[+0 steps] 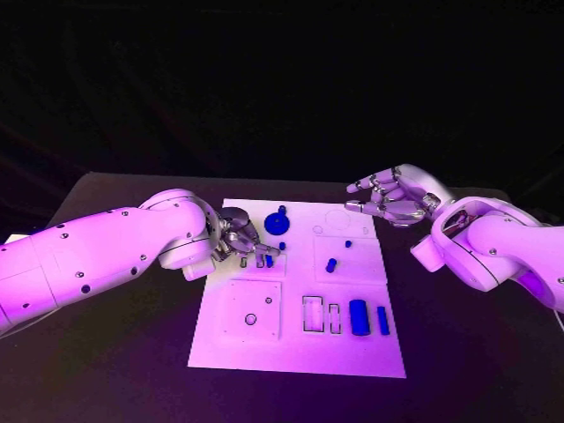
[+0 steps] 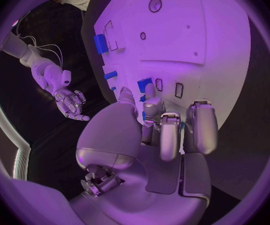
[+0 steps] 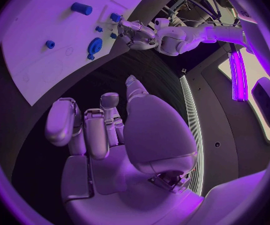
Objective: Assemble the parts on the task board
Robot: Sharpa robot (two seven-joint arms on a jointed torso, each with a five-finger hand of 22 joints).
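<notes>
The white task board [image 1: 359, 352] lies in the middle of the table. My left hand [image 1: 241, 240] is over the board's left edge with its fingers [image 2: 170, 135] just above a small blue part [image 1: 268, 260]. That part [image 2: 143, 116] shows plainly by the fingertips. A blue gear [image 1: 277, 222] sits just beyond that hand. Small blue pieces [image 1: 331, 263] lie mid-board. A blue cylinder [image 1: 359, 316] and a blue bar [image 1: 382, 320] lie near the front right. My right hand [image 1: 390, 198] hovers off the board's far right corner, fingers [image 3: 66, 122] apart, holding nothing.
The board has rectangular slots [image 1: 313, 313] beside the cylinder and a square inset plate [image 1: 252, 310] at its front left. Another blue piece [image 2: 144, 84] lies on the board just ahead of my left fingertips. Black table [image 1: 486, 352] surrounds the board.
</notes>
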